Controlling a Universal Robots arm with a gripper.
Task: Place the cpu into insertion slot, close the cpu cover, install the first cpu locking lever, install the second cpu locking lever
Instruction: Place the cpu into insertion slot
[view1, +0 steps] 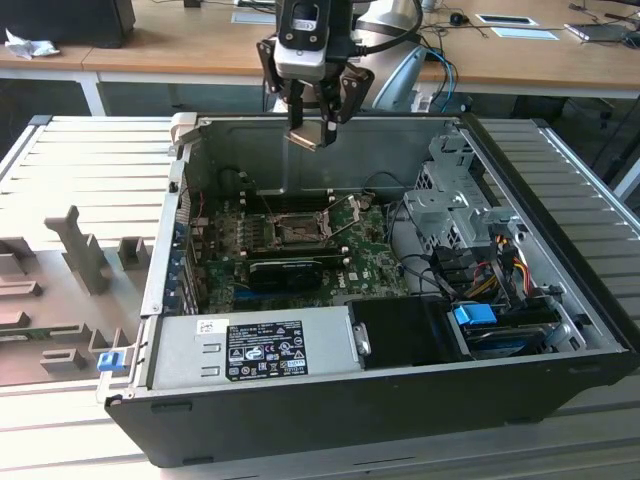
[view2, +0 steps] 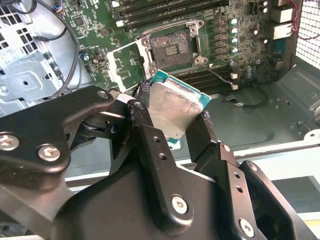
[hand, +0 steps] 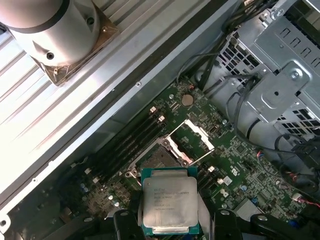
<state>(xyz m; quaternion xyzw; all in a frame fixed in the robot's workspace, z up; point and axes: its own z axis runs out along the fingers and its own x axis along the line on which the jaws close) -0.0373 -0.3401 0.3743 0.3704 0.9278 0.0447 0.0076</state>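
The gripper (view1: 318, 122) hangs at the top centre of the exterior view, above the far wall of the open computer case (view1: 400, 400). Its two black fingers (hand: 122, 222) are closed in on the cpu (view1: 312, 135), pinching it by opposite edges. In both wrist views the cpu (view2: 172, 107) shows its dull silver lid and green border, gripped between the fingers and clear of the board below.

Lower, just towards the exterior view's left of the frame's centre, the insertion slot (view1: 300, 232) lies bare on the green motherboard (view1: 375, 270) – its dark contact field shows in the second wrist view (view2: 172, 47). The cpu cover (view1: 345, 212) is swung up off the slot, standing tilted on the side towards the exterior view's right; in the first wrist view the cpu cover (hand: 192, 142) sits open beside the socket.

Further out – a grey power supply (view1: 260, 345) along the near wall of the case and a metal drive cage (view1: 450, 200) on the exterior view's right
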